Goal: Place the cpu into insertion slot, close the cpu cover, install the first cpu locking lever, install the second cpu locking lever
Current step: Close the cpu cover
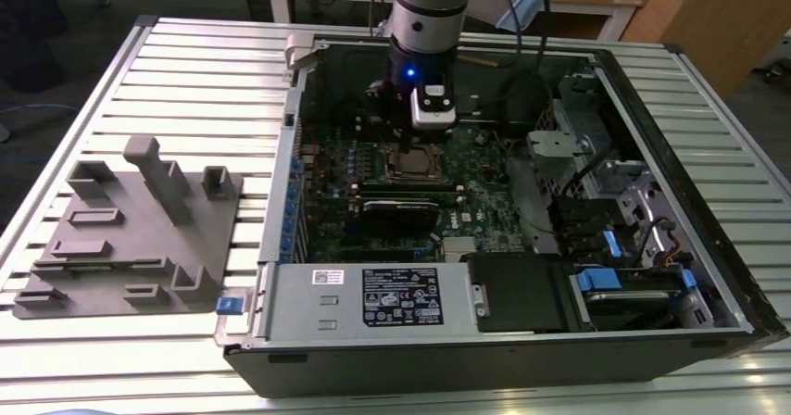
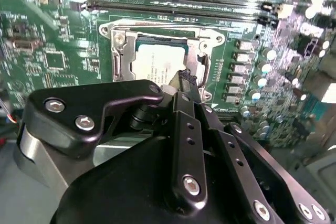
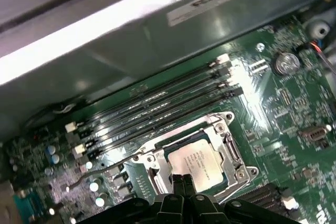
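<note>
Here's where we're at: the cpu (image 3: 197,163) sits down in the insertion slot (image 1: 418,167) of the board inside the open computer case (image 1: 692,193) on the bench (image 1: 185,81). The cpu cover (image 3: 231,148) looks folded flat over it, with the silver face showing through its window, so we'd say those first two steps are done. A thin wire lever (image 3: 107,167) juts out past the socket's side toward the capacitors and looks unlatched to us, though we can't be sure. The arm drops pretty much straight down into the case in the exterior view, wrist pointed at the board. That makes sense given the tight walls and the memory slots (image 3: 157,108) right beside the socket. The gripper (image 3: 183,181) hangs just over the socket's edge with its fingers pinched together and nothing between them — a narrow tip for poking or pushing, we reckon. Whether they touch the cover we can't tell.
</note>
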Robot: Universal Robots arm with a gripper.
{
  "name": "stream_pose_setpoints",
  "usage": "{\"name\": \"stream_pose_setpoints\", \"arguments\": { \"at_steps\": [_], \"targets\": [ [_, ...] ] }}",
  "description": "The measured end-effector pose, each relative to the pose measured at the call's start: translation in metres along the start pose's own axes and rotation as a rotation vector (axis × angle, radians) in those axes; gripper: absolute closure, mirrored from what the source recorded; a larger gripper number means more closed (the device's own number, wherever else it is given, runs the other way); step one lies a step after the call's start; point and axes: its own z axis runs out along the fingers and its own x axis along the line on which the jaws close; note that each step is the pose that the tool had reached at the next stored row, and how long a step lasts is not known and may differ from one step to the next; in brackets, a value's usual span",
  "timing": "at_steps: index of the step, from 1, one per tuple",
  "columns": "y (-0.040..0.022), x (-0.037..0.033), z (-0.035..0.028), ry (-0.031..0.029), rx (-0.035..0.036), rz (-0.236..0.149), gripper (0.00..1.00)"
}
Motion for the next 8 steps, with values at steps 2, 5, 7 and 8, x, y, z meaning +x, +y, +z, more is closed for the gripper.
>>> {"name": "stream_pose_setpoints", "arguments": {
  "at_steps": [2, 5, 7, 8],
  "targets": [
    [0.0, 0.0, 0.0002, 0.0003, 0.0003, -0.036, 0.89],
    [0.0, 0.0, 0.0006, 0.0007, 0.0009, -0.091, 0.89],
    [0.0, 0.0, 0.0008, 0.001, 0.0012, -0.127, 0.89],
    [0.0, 0.0, 0.0009, 0.0011, 0.0014, -0.145, 0.89]
  ]
}}
